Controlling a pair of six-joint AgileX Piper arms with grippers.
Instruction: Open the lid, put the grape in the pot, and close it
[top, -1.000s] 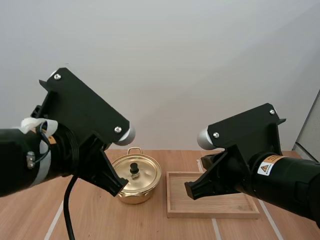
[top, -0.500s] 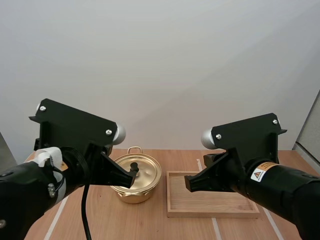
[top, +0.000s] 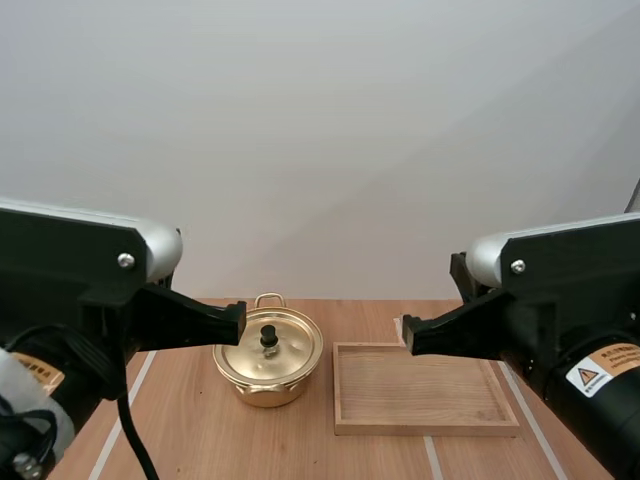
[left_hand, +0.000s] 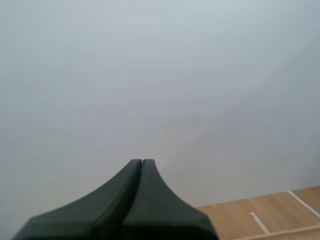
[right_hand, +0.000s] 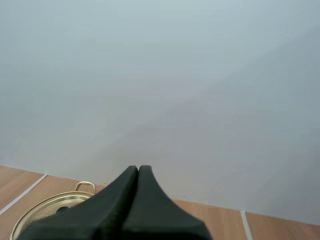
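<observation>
- The left tool (left_hand: 142, 163) is clenched on nothing. In the left wrist view its two black fingers lie pressed together as one dark wedge, raised before a pale wall, with a strip of the bench (top: 200, 420) beyond them.
- In the high view it reaches in level from the left, and its tip overlaps the left edge of the pot (top: 268, 368).
- The right tool (right_hand: 138, 169) is also clenched and empty, its fingers closed into a single wedge. The pot's golden rim and one loop handle (right_hand: 84, 186) show just past it.
- In the high view it reaches in from the right, its tip above the middle of the far edge of the wooden tray (top: 425, 395).
- The pot stands on the bench between the two tools, just left of the tray and apart from it.
- The lid (top: 288, 352) sits closed on the pot, its black knob (top: 268, 338) upright in the middle.
- The tray lies flat, its floor bare wood.
</observation>
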